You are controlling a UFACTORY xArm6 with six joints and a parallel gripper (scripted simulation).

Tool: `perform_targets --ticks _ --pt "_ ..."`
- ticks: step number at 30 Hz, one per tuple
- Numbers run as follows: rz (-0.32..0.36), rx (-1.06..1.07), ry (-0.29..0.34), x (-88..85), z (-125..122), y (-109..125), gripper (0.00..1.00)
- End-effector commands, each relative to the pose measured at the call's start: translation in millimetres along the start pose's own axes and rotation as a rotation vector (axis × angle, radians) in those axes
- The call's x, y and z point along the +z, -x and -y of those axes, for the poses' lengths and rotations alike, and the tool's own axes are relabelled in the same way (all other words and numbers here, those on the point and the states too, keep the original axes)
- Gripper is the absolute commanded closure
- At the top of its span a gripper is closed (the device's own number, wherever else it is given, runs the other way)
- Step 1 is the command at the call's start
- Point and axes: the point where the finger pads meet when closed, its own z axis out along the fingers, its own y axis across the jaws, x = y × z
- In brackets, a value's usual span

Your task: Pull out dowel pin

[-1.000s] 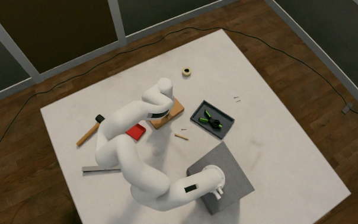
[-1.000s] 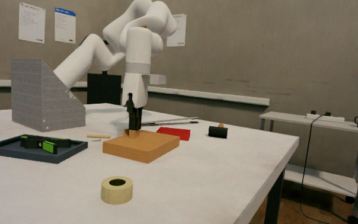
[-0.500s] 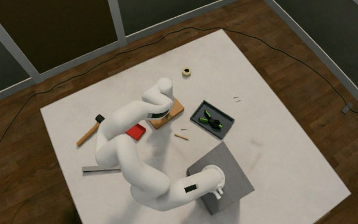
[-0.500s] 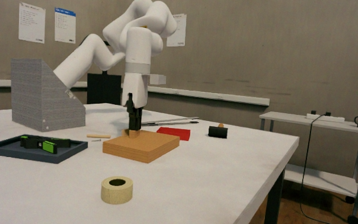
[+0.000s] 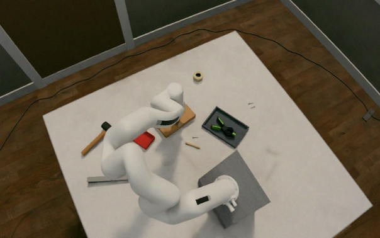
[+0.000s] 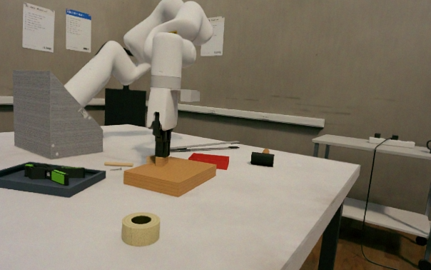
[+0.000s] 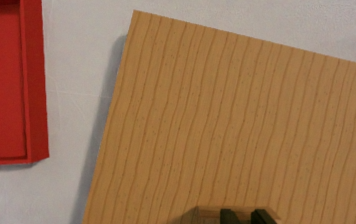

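The wooden bench board (image 5: 186, 118) (image 6: 171, 176) (image 7: 225, 125) lies on the white table. The small wooden block (image 6: 160, 162) (image 7: 202, 216) sits at the board's far edge. My gripper (image 6: 161, 153) (image 7: 242, 216) points straight down onto the block's top and is shut on a thin thing there, the dowel pin, which the fingers hide. In the overhead view the arm covers the block and gripper. I cannot make out the bench stop. The green and black spring clamp (image 5: 224, 127) (image 6: 53, 174) lies in a dark tray (image 5: 239, 138) (image 6: 21, 186), apart from the board.
A loose wooden dowel (image 5: 192, 145) (image 6: 118, 163) and a small nail (image 5: 195, 137) lie between board and tray. A red tray (image 5: 145, 139) (image 6: 210, 160) (image 7: 20, 85), mallet (image 5: 94, 141) (image 6: 262, 158), steel ruler (image 5: 107, 179), tape roll (image 5: 197, 77) (image 6: 140, 228) and grey arm base (image 5: 248, 186) (image 6: 46, 114) stand around.
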Motion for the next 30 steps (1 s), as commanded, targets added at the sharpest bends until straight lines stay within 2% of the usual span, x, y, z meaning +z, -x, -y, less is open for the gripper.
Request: perform_targets --ticks 1,30 --pt "-0.002 -0.001 0.002 -1.2 -0.5 -1.1 1.00" --pt "-0.002 -0.001 0.002 -5.2 -0.5 -1.1 1.00"
